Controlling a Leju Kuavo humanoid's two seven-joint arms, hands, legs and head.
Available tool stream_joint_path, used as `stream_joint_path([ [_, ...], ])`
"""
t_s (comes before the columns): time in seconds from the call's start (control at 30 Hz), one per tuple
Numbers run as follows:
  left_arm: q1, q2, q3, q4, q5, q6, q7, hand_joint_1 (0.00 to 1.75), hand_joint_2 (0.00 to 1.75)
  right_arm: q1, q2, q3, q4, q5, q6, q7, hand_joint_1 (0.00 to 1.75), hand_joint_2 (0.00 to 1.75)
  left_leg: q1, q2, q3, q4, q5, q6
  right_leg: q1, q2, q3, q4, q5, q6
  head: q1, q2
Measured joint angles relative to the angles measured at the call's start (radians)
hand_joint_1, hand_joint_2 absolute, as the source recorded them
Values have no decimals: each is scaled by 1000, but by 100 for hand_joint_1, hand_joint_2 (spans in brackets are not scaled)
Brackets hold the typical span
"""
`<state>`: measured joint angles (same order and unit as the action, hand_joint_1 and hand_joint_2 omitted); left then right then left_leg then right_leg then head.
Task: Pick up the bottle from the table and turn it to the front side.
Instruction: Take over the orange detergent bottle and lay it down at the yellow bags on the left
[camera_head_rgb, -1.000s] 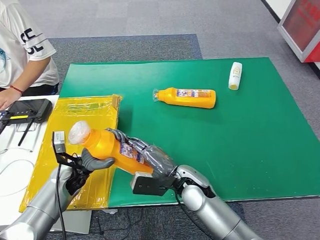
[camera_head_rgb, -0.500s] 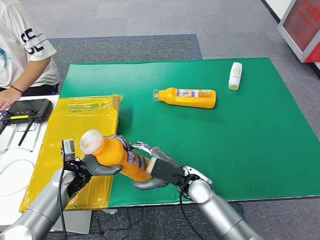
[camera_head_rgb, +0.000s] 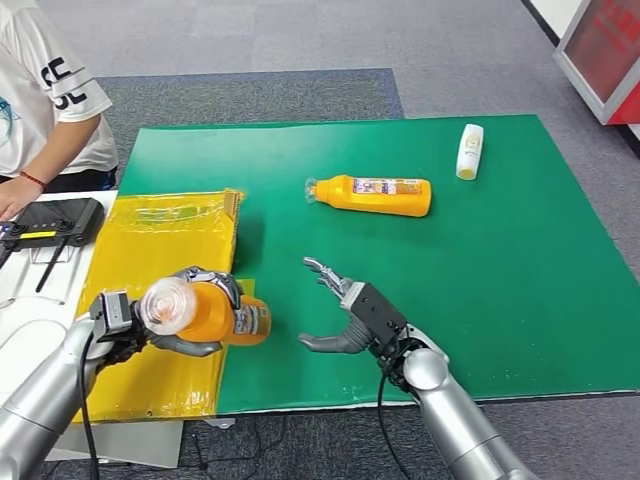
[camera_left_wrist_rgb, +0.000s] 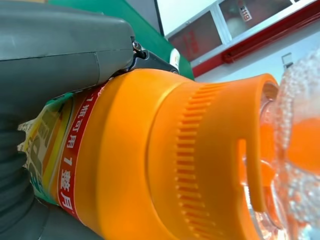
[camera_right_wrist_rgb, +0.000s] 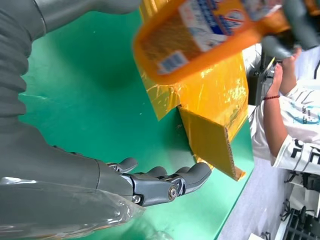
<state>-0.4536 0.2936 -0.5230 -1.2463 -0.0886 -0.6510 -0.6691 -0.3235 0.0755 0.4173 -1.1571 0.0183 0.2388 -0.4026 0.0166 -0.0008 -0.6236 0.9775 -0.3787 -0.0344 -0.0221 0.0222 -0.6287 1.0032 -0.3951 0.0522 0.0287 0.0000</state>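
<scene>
Left hand (camera_head_rgb: 185, 310): fingers wrapped around the body of the orange bottle (camera_head_rgb: 215, 313), thumb underneath. The bottle is held off the surface, tilted, with its clear cap (camera_head_rgb: 164, 305) raised and pointing toward the robot and its base pointing away toward the right hand. In the left wrist view the bottle's ribbed orange shoulder (camera_left_wrist_rgb: 196, 150) and red-banded label sit directly against the hand's grey cover.

Directly beneath the left hand lies a cardboard box covered in yellow tape, overlapping the near left edge of the green tabletop (camera_head_rgb: 528, 280).

Right hand (camera_head_rgb: 343, 315): fingers spread apart, holding nothing, palm turned toward the held bottle, separated from its base by a clear gap. It hovers above the green tabletop.

Beyond the right hand, a second orange bottle (camera_head_rgb: 373, 195) lies on its side on the tabletop. Farther away and to the right of it lies a small white bottle (camera_head_rgb: 470, 151).

Beyond the left hand, past the box, a person's arm (camera_head_rgb: 45, 165) rests beside a black device (camera_head_rgb: 56, 220).
</scene>
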Motion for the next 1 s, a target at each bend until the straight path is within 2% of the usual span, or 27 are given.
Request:
stream_joint_path([
  [0.17, -62, 30, -21, -3, -40, 58, 95, 175, 175, 1, 0, -10, 8, 9, -14, 0, 0, 175, 0, 0, 0, 0, 0, 0, 0, 0, 0, 0, 0, 0, 0, 0],
  [0.4, -178, 36, -91, 32, -264, 245, 361, 175, 175, 30, 0, -37, 8, 25, -34, 3, 0, 175, 0, 0, 0, 0, 0, 0, 0, 0, -1, 0, 0, 0, 0, 0],
  [0.57, -267, -12, -196, 115, -514, 308, 559, 175, 175, 52, 0, -66, -5, 56, -36, 22, 0, 175, 0, 0, -1, 0, 0, 0, 0, 0, 0, 0, 1, 0, 0, 0],
  [0.67, -318, -67, -276, 185, -615, 268, 630, 175, 175, 51, 6, -80, -13, 72, -27, 45, 0, 175, 0, -1, -1, 1, 0, 0, 0, -1, 0, 0, 1, 1, 0, 0],
  [0.73, -348, -101, -324, 229, -633, 220, 637, 175, 175, 47, 14, -84, -16, 77, -22, 57, 0, 175, 0, -1, -2, 1, 0, 1, -1, -1, 0, 0, 1, 1, 0, 0],
  [0.8, -373, -124, -360, 266, -615, 168, 610, 175, 175, 44, 21, -85, -17, 80, -18, 61, 0, 175, 0, -1, -2, 1, 0, 0, -1, -1, -1, 0, 2, 1, 0, 0],
  [0.9, -420, -136, -403, 316, -542, 80, 520, 175, 175, 39, 27, -84, -13, 82, -11, 56, 0, 175, 0, 0, -2, 1, 0, 0, 0, 0, -1, 0, 2, 1, 0, 0],
  [1.0, -462, -127, -431, 353, -442, 18, 429, 175, 175, 32, 29, -83, -2, 79, -8, 36, 0, 175, 0, 0, -2, 1, 1, 0, 0, 0, -1, 1, 2, 1, 0, 0],
])
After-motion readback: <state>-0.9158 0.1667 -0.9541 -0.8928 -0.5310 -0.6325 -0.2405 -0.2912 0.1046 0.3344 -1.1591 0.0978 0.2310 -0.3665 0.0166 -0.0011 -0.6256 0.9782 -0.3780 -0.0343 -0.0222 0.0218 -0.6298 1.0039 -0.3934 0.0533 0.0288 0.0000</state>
